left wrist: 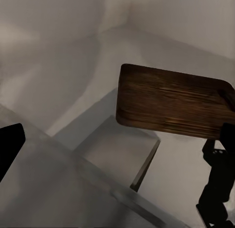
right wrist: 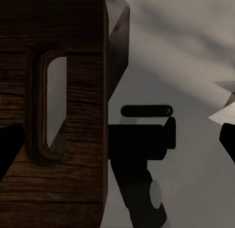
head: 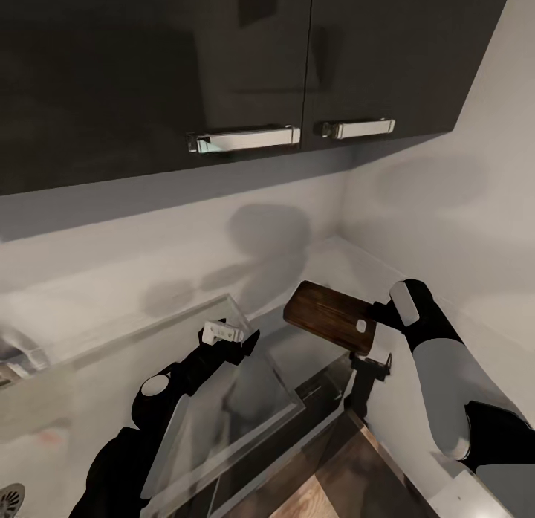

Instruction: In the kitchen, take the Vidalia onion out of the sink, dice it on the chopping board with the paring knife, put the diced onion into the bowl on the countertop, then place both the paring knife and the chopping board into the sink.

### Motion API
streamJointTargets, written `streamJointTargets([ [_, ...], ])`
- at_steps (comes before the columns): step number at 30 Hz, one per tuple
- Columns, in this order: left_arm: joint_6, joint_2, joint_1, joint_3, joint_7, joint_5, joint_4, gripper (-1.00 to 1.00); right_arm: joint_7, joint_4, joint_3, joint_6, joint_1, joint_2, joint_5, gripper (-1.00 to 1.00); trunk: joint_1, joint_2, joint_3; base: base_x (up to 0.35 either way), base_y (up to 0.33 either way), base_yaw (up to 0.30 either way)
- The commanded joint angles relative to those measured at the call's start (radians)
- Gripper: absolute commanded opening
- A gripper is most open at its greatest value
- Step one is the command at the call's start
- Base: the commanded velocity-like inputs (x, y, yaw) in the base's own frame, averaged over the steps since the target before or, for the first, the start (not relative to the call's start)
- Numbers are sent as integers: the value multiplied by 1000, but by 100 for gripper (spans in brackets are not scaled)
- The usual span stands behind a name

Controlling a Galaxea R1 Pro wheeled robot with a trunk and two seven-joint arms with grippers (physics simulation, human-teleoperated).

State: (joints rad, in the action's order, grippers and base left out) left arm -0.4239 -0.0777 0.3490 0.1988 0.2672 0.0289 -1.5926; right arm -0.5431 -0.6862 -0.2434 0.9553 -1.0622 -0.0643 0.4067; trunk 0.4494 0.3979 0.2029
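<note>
Chopping board point(head: 329, 315) is not held yet, my open right gripper point(head: 377, 326) at its slot-handle end, dark wood-grain face up and roughly level, resting on the grey countertop point(head: 349, 269) near the corner where the pale backsplash meets the side wall. Largest things first: glossy dark upper cabinets point(head: 223, 65) with two chrome bar handles point(head: 245, 138) fill the top of the head view, countertop runs below them, light wood floor point(head: 327, 496) shows at the bottom. A steel-looking rectangular recess point(head: 238, 399) sits under my left arm and I judge it to be part of the sink, though the basin proper is hard to read; a round drain-like ring point(head: 11, 496) shows at the lower left corner. Right wrist view has the board's slot point(right wrist: 49, 105) close up, my fingers wide open at that end. Left gripper point(head: 223, 334) hovers over the steel recess with nothing in it; I cannot tell whether its jaws are parted or closed. Knife, bowl and onion not picked out here. Step in hand, as I judge it: the last one, board going to the sink. Next move calls for closing my right gripper on the board, then swinging it leftward and down over the basin, keeping it clear of my left arm, then letting go low so it doesn't drop hard.
</note>
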Motion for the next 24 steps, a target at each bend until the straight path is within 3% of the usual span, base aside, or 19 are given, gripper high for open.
streamJointTargets([
  [1, -7, 0, 1, -1, 3, 3, -1, 100, -9, -1, 0, 2, -1, 0, 11, 100, 1, 2, 2, 0, 0, 28],
  [24, -7, 0, 1, -1, 3, 3, -1, 100, -9, -1, -1, 3, -1, 0, 11, 100, 1, 2, 32, 0, 0, 2],
])
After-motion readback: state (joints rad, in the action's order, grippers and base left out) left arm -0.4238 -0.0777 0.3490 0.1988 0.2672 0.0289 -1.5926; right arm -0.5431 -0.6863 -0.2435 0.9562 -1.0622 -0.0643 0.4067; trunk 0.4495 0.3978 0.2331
